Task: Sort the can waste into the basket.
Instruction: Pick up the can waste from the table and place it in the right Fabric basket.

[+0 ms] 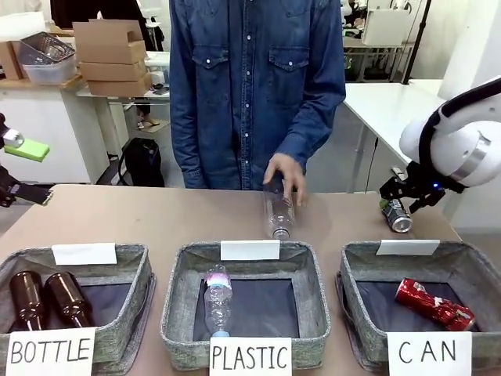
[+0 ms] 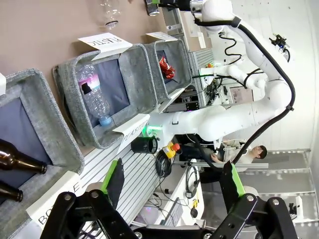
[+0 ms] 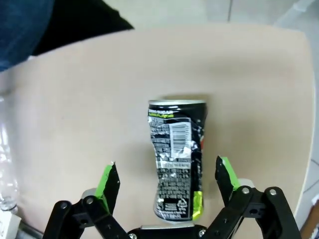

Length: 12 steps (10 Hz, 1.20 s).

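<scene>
Plainly, the black can [image 3: 177, 162] was dented and probably empty: light, thin-walled, easy to crush further, its smooth metal likely slippery. It lay on its side on the table [image 1: 156, 219], far right, just beyond the CAN basket [image 1: 356, 294], where the red can [image 1: 434, 304] already lay. In the right wrist view its long axis ran away from the camera, silver end farthest, so a hold across the mid-body looked best. The right gripper [image 3: 167, 181] hung over it, jaws wide, one each side, holding nothing. The left gripper [image 2: 172, 181] stood wide and empty, well off left.
</scene>
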Each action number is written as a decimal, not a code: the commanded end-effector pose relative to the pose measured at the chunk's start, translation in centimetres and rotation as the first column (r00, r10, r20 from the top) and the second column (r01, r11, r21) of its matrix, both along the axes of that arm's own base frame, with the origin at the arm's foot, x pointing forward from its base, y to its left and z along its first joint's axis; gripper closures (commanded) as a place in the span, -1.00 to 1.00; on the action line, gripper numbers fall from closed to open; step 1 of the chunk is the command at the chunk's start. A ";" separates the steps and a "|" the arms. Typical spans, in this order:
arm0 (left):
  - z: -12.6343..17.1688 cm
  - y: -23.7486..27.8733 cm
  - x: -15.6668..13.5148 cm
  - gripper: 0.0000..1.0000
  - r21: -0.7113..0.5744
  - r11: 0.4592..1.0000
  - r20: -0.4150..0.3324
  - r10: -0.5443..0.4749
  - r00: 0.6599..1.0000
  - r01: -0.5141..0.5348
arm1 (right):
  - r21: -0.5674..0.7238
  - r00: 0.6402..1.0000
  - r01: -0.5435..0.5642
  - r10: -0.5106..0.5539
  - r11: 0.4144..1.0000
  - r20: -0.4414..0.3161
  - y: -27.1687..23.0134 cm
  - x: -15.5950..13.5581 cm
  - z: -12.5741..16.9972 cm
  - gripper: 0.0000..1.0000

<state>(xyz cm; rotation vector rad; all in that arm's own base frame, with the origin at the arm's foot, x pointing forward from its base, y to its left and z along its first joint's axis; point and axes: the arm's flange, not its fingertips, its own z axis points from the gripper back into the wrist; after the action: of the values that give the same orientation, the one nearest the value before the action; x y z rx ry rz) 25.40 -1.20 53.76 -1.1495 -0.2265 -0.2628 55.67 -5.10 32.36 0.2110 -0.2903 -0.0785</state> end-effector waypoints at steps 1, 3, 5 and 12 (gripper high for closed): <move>0.2 0.0 0.0 -1.00 -0.027 1.000 0.017 -0.006 1.000 0.007 | 0.033 0.999 0.033 -0.033 0.999 -0.014 0.2 1.0 0.5 -1.00; 0.2 0.0 0.0 -1.00 -0.027 1.000 0.017 -0.006 1.000 0.007 | 0.009 0.998 0.055 -0.055 0.998 -0.008 0.4 1.2 0.3 -1.00; 0.2 0.0 0.0 -1.00 -0.027 1.000 0.017 -0.006 1.000 0.007 | -0.019 0.998 0.057 -0.057 0.998 -0.026 0.6 1.5 0.0 -1.00; 0.2 0.0 0.0 -1.00 -0.027 1.000 0.017 -0.006 1.000 0.007 | -0.153 0.992 0.101 -0.111 0.983 -0.053 1.1 1.8 -1.4 1.00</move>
<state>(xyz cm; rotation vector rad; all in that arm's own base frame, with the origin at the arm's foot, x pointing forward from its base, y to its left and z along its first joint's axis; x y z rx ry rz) 25.39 -1.20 53.76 -1.1495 -0.2266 -0.2629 56.91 -4.43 30.55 0.0656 -0.2444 -0.1536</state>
